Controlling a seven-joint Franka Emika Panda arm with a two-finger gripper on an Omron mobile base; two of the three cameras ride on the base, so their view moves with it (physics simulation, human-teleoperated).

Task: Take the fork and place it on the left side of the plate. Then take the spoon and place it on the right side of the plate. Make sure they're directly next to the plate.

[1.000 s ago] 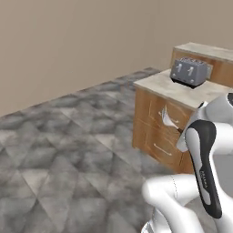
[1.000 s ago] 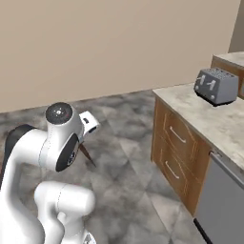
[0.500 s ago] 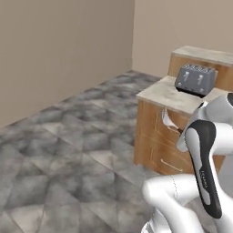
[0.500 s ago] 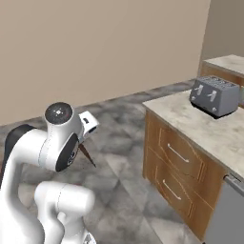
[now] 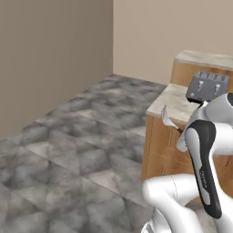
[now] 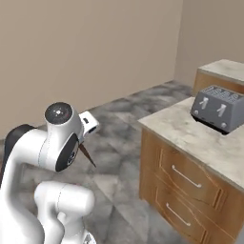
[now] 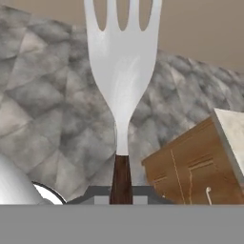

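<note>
- holding the fork [image 7: 122,81] by its dark handle, the gripper [image 7: 121,193] is clenched on it, tines pointing away over the floor [image 7: 52,119].
- fork looks light, stiff and slippery; the handle grip seems right.

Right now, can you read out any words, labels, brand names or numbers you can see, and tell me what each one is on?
No readable text anywhere.
The toaster on the counter shows plain slots and levers, no lettering.
The cabinet drawers carry only handles.
The fork held in the gripper has a plain white head and brown handle, unmarked.
</note>
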